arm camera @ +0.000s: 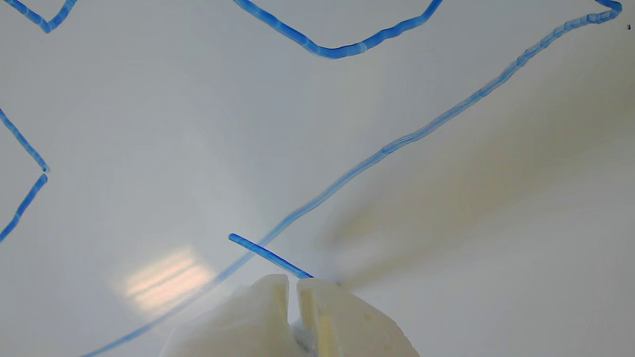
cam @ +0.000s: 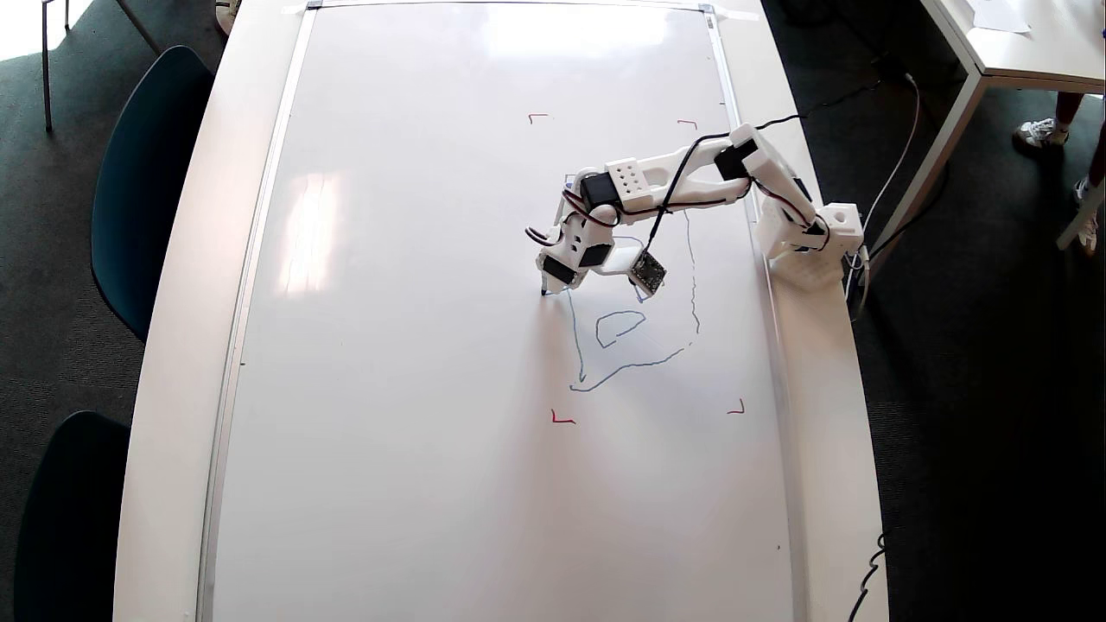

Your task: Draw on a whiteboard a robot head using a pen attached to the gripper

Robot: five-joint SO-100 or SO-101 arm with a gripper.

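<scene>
You have the robot head [cam: 635, 333] partly drawn: in the overhead view its blue outline runs down the left side, along the bottom and up the right, with one small boxy shape inside, all at centre right of the whiteboard [cam: 415, 345]. The top edge is hidden under the arm, so I cannot tell if the outline closes; most inner features and the stalk look undone. Your gripper [cam: 553, 275] sits at the outline's upper left, the pen [cam: 544, 288] tip just outside the line. In the wrist view the fingers [arm camera: 270, 307] stand nearly together, presumably clamped on the pen.
</scene>
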